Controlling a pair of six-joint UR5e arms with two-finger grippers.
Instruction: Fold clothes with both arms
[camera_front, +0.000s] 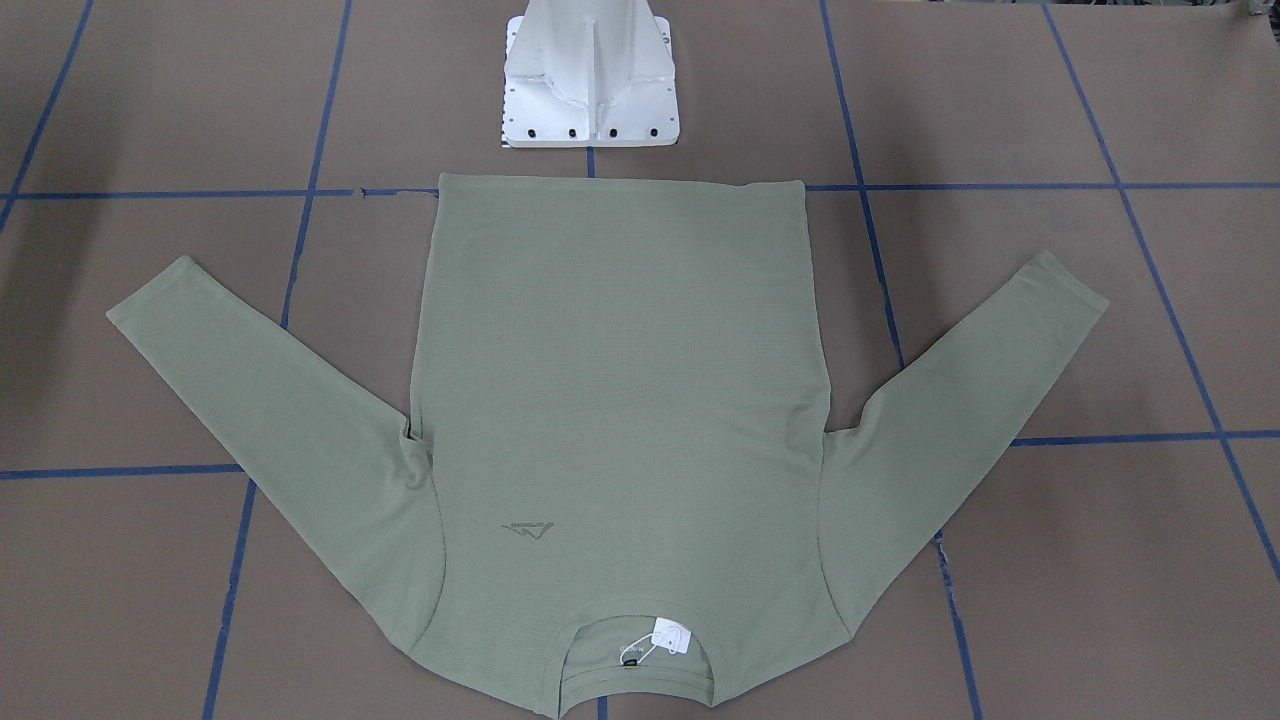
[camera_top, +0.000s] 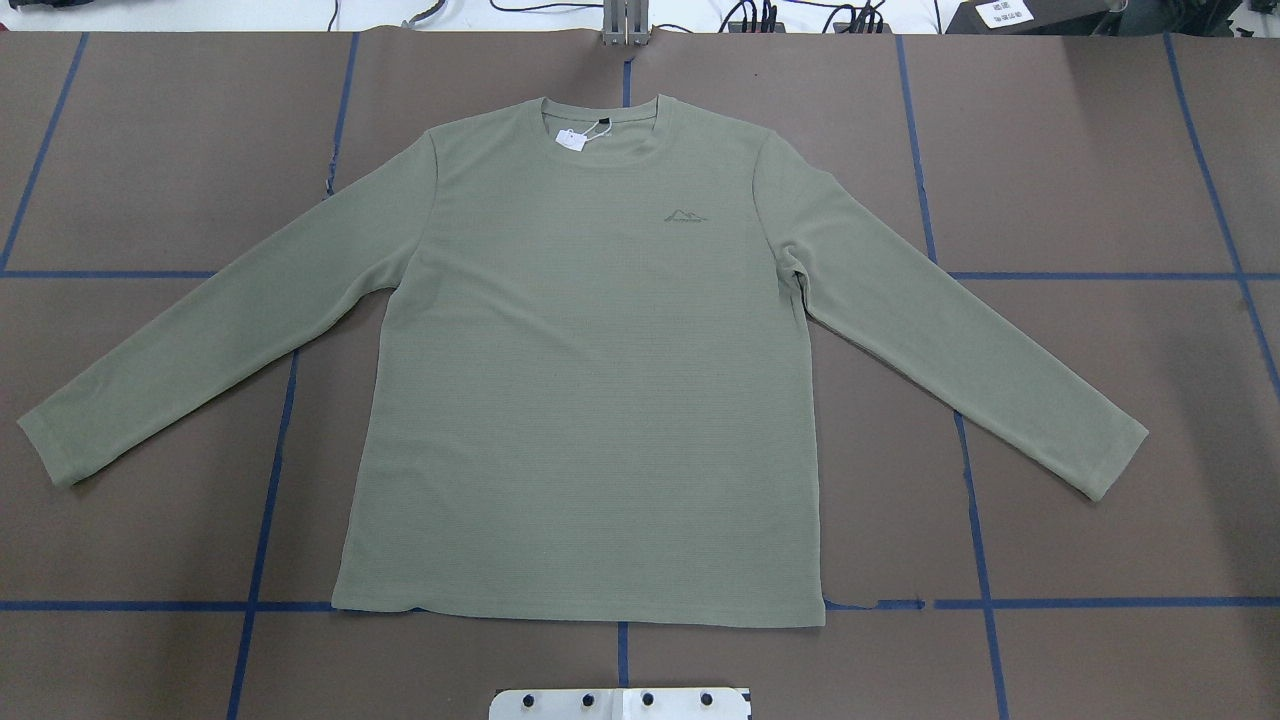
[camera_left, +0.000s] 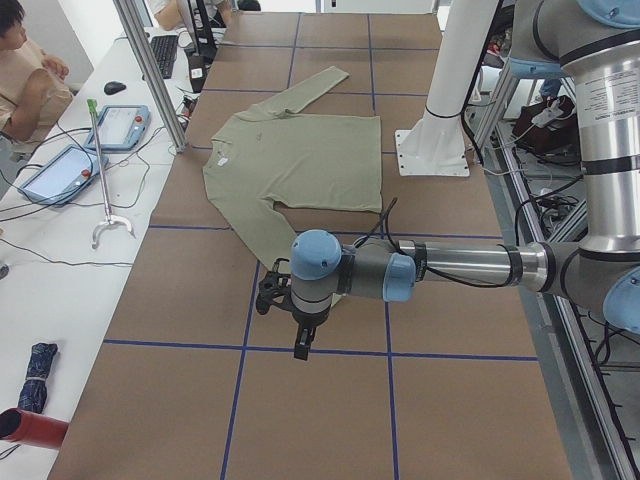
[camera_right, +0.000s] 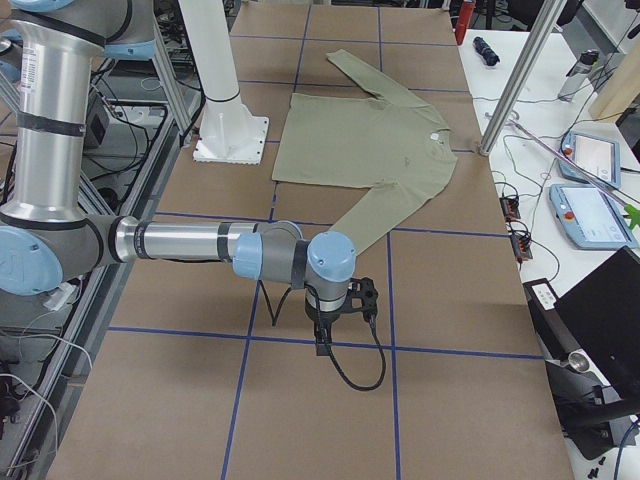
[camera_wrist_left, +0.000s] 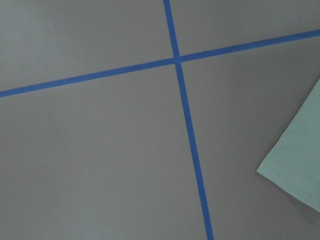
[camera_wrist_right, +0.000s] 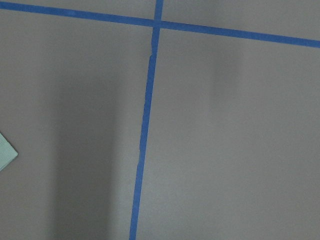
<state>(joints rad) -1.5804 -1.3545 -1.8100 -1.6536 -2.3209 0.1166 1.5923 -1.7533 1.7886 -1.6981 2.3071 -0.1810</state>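
The sage-green long-sleeved shirt (camera_top: 590, 400) lies flat and face up on the brown table, sleeves spread out and down, collar away from the robot; it also shows in the front view (camera_front: 620, 400). My left gripper (camera_left: 300, 348) hangs above the table past the near sleeve's cuff (camera_wrist_left: 300, 160). My right gripper (camera_right: 322, 343) hangs above the table past the other cuff (camera_wrist_right: 6, 155). Both point down and touch nothing. They show only in the side views, so I cannot tell whether they are open or shut.
The white pedestal base (camera_front: 590, 90) stands just behind the shirt's hem. Blue tape lines (camera_top: 270, 480) grid the brown table. An operators' bench with tablets (camera_left: 60, 170) and a metal post (camera_left: 150, 70) runs along the far table edge.
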